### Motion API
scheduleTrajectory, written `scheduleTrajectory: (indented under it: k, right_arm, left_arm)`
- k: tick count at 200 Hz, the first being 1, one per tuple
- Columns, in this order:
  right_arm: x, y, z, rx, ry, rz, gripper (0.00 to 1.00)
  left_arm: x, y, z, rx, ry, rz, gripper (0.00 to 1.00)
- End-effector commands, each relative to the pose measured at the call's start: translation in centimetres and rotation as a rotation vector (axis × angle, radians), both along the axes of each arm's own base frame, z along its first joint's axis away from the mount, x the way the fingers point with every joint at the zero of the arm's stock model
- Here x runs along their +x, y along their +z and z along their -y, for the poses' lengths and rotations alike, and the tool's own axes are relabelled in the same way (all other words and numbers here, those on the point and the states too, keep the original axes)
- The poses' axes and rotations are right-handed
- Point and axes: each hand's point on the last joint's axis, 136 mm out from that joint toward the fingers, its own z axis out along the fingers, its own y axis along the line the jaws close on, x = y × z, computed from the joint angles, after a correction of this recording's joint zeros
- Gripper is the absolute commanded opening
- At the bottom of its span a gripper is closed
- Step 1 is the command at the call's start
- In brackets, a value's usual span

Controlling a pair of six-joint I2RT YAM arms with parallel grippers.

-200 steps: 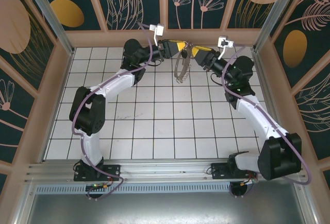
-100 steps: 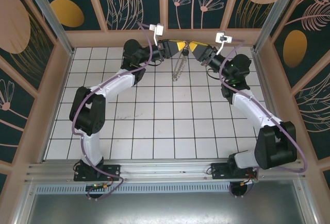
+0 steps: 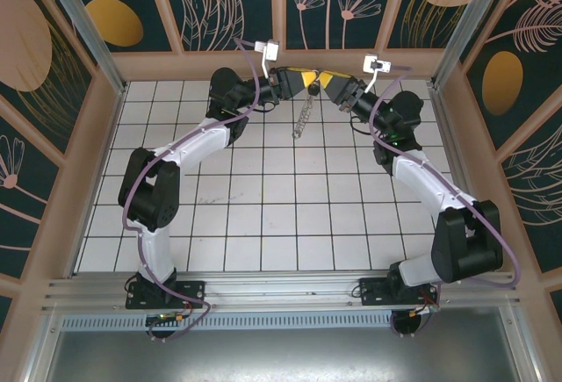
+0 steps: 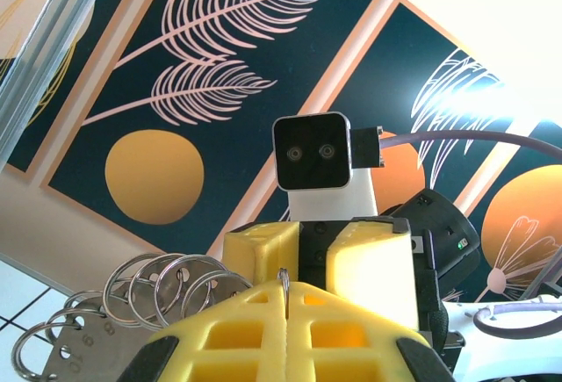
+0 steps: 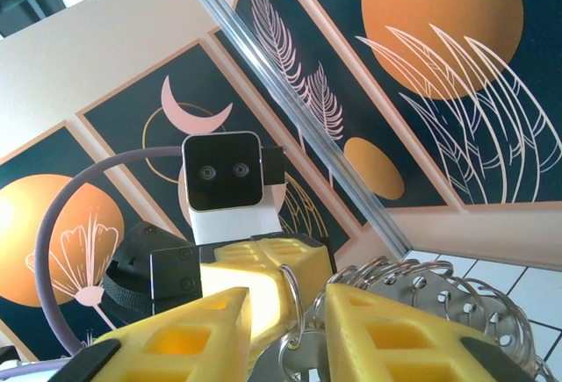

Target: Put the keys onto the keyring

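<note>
Bench (image 3: 263, 215): white tiled top with wooden rails on the left, right and upper sides; the whole middle and lower part of the top view lies bare.
Left arm (image 3: 189, 149): runs from the lower left up to the upper centre, ending close under the back rail.
Right arm (image 3: 421, 184): runs from the lower right up to the upper centre, mirroring the other.
Keyring (image 3: 303, 118): hangs as a narrow chain-like strand below the two sets of yellow fingers, over the tiles near the upper edge; whether its lower end touches the bench I cannot tell.
Left fingers (image 3: 306, 79): pressed together on the keyring's thin wire, which shows in their seam in the left wrist view (image 4: 263, 320); its small rings (image 4: 167, 281) fan out at lower left.
Right fingers (image 3: 332, 82): tip to tip with the left ones; in the right wrist view (image 5: 386, 329) they stand slightly apart with one ring in the gap, and whether they clamp it I cannot tell.
</note>
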Motion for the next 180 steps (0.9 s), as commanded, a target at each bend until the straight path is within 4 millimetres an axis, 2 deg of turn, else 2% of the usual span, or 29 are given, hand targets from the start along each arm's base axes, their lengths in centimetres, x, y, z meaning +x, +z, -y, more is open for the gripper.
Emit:
scheduleTrajectory:
  k: [1, 57, 77, 96, 133, 155, 180]
  right_arm:
    - [-0.8, 1.7, -0.4, 0.016, 0.035, 0.069, 0.25]
    - [-1.0, 1.8, -1.1, 0.009, 0.064, 0.074, 0.2]
    - [-0.9, 1.7, -1.2, 0.006, 0.064, 0.072, 0.14]
    - [-0.8, 1.7, -1.2, 0.0, 0.061, 0.075, 0.0]
    - [-0.6, 1.6, -0.9, -0.036, 0.049, 0.08, 0.0]
    - [-0.4, 1.3, -0.7, -0.103, 0.058, 0.091, 0.0]
    - [-0.4, 0.6, -0.9, -0.21, 0.092, 0.109, 0.0]
  left_arm:
    - [-2.0, 3.4, -0.5, -0.055, -0.022, 0.095, 0.0]
    - [-1.9, 3.1, -0.3, -0.05, -0.027, 0.087, 0.0]
    - [-1.9, 3.1, -0.2, -0.051, -0.028, 0.087, 0.0]
    - [-1.9, 3.1, -0.2, -0.051, -0.028, 0.087, 0.0]
    - [-1.8, 3.1, 0.0, -0.027, -0.025, 0.1, 0.0]
    - [-1.6, 3.0, -0.1, 0.016, 0.002, 0.122, 0.2]
    - [-1.0, 3.2, -0.8, 0.07, 0.049, 0.164, 0.29]
